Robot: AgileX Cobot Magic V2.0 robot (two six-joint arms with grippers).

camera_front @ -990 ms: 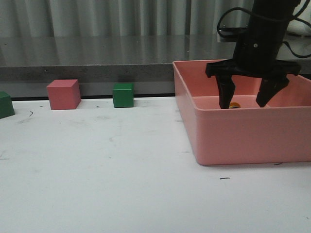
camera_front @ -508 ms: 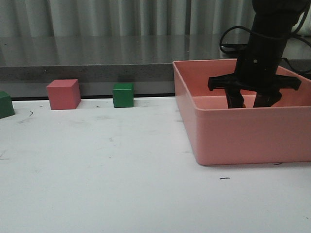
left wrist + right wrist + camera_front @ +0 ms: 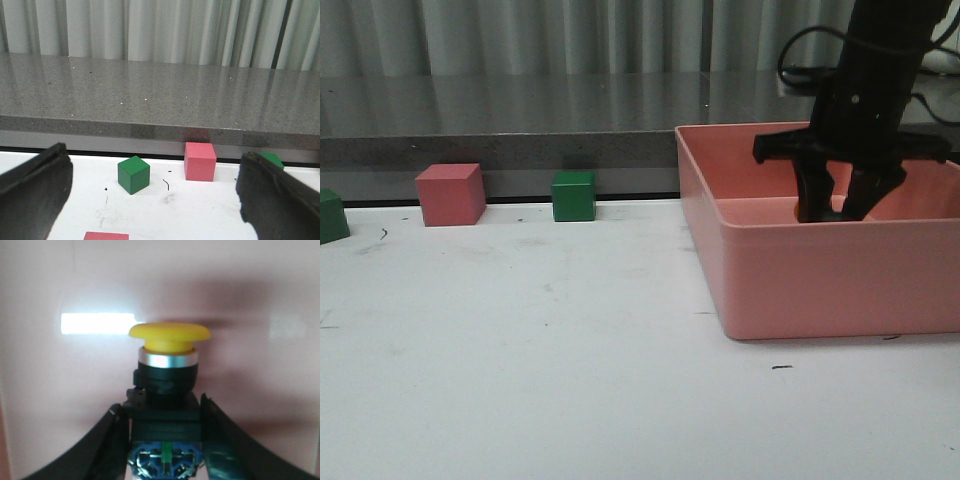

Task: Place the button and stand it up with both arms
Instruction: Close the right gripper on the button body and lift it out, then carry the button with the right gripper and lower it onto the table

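Note:
The button (image 3: 167,370), with a yellow mushroom cap, a silver ring and a black and blue base, lies inside the pink bin (image 3: 800,250). In the right wrist view my right gripper (image 3: 161,409) has both fingers pressed against the sides of the button's base. In the front view the right gripper (image 3: 838,205) reaches down into the bin, and the bin wall hides the button. My left gripper (image 3: 152,165) is wide open and empty above the white table; it does not show in the front view.
A pink cube (image 3: 450,193) and a green cube (image 3: 573,195) stand at the table's back edge, with another green cube (image 3: 330,215) at the far left. The left wrist view shows a green cube (image 3: 133,174), a pink cube (image 3: 200,161) and a pink block (image 3: 105,236).
My right gripper has stayed at about the same depth in the bin, and its fingers have closed from wide apart to narrow. The cubes have not moved.

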